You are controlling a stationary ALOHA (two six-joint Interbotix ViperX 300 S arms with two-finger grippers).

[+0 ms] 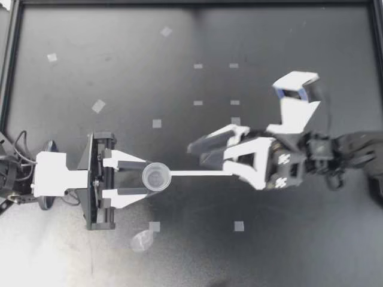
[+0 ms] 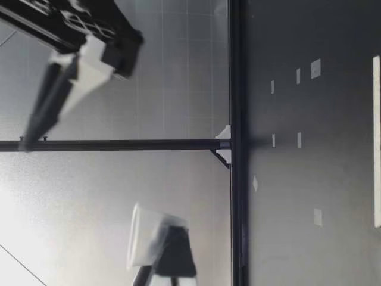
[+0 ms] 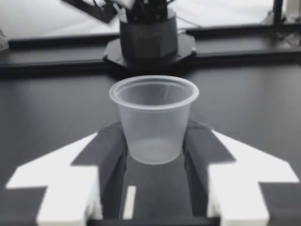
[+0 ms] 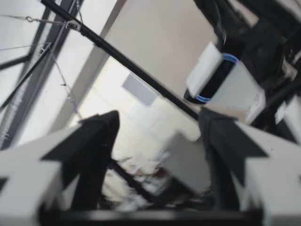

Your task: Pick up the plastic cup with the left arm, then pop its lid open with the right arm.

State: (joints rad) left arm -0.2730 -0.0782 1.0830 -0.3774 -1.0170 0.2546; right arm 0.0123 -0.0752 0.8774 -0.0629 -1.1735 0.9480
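Observation:
My left gripper (image 1: 148, 178) is shut on a small translucent plastic cup (image 1: 157, 177), which stands upright with its mouth up. In the left wrist view both pads (image 3: 113, 150) press the lower body of the cup (image 3: 154, 113). The low view shows the cup (image 2: 141, 235) held well above the table in my left gripper (image 2: 166, 244). My right gripper (image 1: 200, 149) hangs open just right of the cup, its fingers pointing toward it. It is lifted high in the low view (image 2: 41, 116), and nothing lies between its fingers in the right wrist view (image 4: 160, 122).
A long white tape strip (image 1: 200, 173) lies on the black table (image 1: 90, 78) under the right gripper. Small tape squares (image 1: 156, 123) dot the surface. A faint translucent round thing (image 1: 142, 241) lies near the front. A black frame (image 1: 8, 72) borders the table.

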